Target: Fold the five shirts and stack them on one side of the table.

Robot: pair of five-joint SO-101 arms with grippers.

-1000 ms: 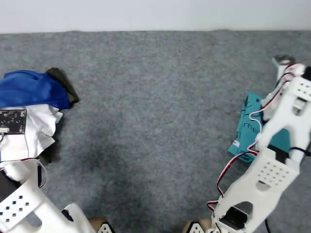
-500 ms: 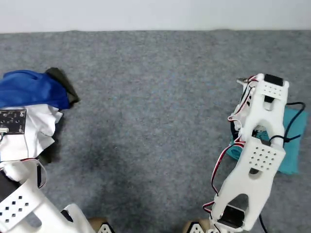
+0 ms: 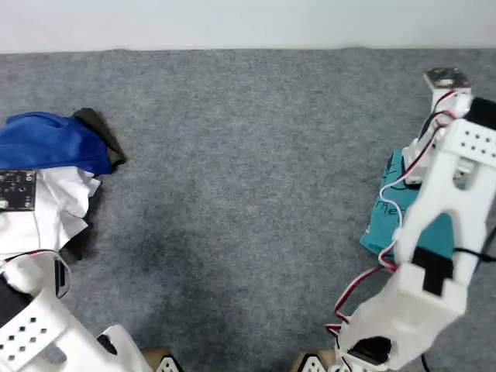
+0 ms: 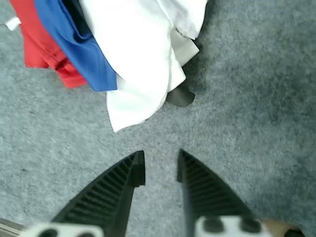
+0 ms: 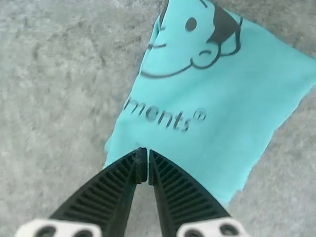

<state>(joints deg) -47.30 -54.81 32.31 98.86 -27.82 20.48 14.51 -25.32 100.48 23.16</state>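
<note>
Lying under right claw (image 5: 148,165): teal shirt (image 5: 217,94)

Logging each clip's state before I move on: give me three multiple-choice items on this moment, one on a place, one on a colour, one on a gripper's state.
1. Where on the table does the teal shirt lie?
A) at the right side, under the right arm
B) on the pile at the left
C) in the middle

2. Which colour shows in the shirt pile ahead of the left gripper?
A) yellow
B) red
C) pink

3. How do the fingers of the right gripper stand?
A) wide apart
B) shut, tips together over the teal shirt's edge
C) clamped on a white shirt

Answers: 1 A, the high view shows it at the right side, partly under that arm. 2 B, a red shirt lies at the pile's edge. 3 B, the right wrist view shows the tips all but touching.
</note>
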